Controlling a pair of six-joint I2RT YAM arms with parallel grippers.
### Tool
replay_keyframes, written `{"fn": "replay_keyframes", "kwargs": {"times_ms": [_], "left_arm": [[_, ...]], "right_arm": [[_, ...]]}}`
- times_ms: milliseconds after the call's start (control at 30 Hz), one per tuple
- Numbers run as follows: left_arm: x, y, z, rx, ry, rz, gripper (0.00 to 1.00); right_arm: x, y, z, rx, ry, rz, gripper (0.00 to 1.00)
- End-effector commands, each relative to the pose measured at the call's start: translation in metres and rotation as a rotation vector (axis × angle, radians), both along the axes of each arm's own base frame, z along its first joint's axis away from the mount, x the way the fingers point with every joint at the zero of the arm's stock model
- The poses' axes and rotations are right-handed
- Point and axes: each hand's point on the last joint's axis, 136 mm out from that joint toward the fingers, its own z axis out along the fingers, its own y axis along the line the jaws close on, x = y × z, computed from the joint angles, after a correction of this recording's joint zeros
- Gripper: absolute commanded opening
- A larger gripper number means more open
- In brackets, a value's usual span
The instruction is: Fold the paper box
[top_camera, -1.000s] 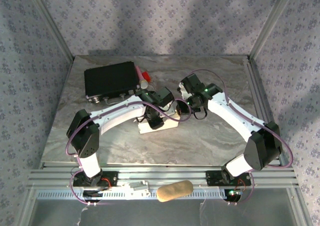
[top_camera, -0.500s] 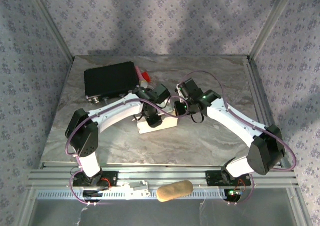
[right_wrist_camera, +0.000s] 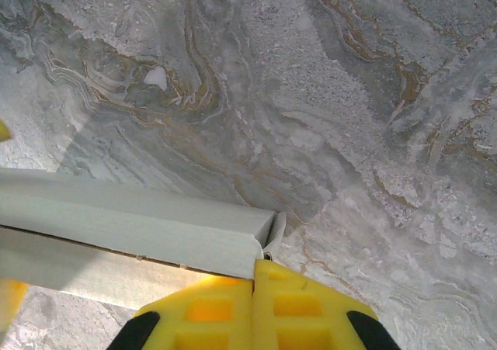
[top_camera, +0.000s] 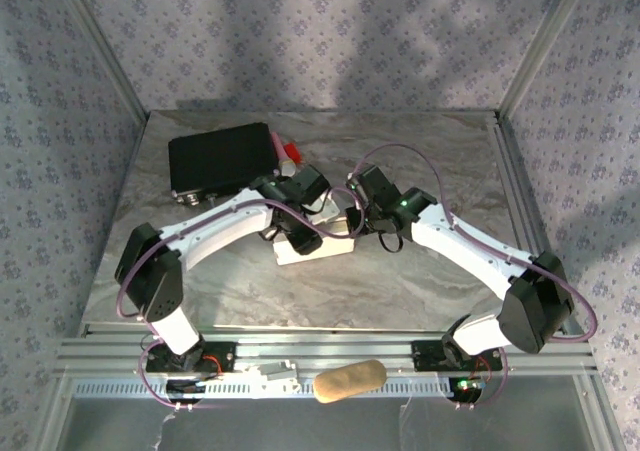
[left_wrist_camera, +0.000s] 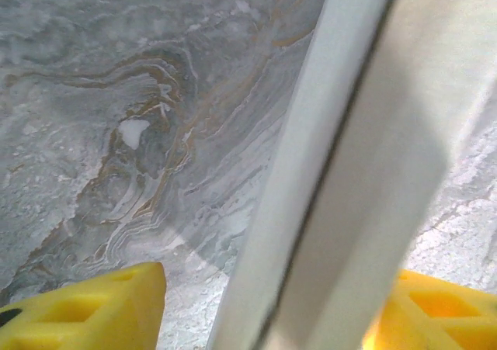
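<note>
Found paper box (top_camera: 315, 249) mid-frame on marble table (top_camera: 420, 271). Saw left gripper (left_wrist_camera: 272, 299) spread, straddling a panel edge, not clamping. Saw right gripper (right_wrist_camera: 255, 288) pressed closed at box corner; cannot tell if nipping a flap. Judged thin, light, easily creased; best pinched along folded edges.

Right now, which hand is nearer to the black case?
Left. The left hand is just right of the black case, at the paper box; the right hand is farther right.
</note>
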Motion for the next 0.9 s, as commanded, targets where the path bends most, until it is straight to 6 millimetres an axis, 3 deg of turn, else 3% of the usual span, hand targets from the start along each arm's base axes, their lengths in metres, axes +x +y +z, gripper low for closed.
{"fn": "replay_keyframes", "kwargs": {"times_ms": [0,167,333,433,600,867], "left_arm": [[0.005,-0.005,0.041,-0.147,-0.091,0.059,0.69],[-0.001,0.002,0.068,-0.252,-0.133,0.128,0.71],[-0.001,0.049,0.088,-0.264,-0.163,0.382,0.66],[-0.014,0.083,0.085,-0.215,-0.146,0.521,0.61],[-0.034,0.121,0.061,-0.135,-0.110,0.652,0.56],[-0.029,0.106,0.054,-0.206,-0.058,0.655,0.42]], "right_arm": [[-0.019,-0.014,-0.022,-0.083,0.087,-0.001,0.00],[-0.019,-0.010,-0.026,-0.081,0.101,0.002,0.00],[-0.019,-0.008,-0.027,-0.082,0.100,0.002,0.00],[-0.018,-0.007,-0.027,-0.083,0.103,0.002,0.00],[-0.017,-0.005,-0.025,-0.081,0.103,0.003,0.00],[-0.017,-0.005,-0.024,-0.085,0.104,0.002,0.00]]}}
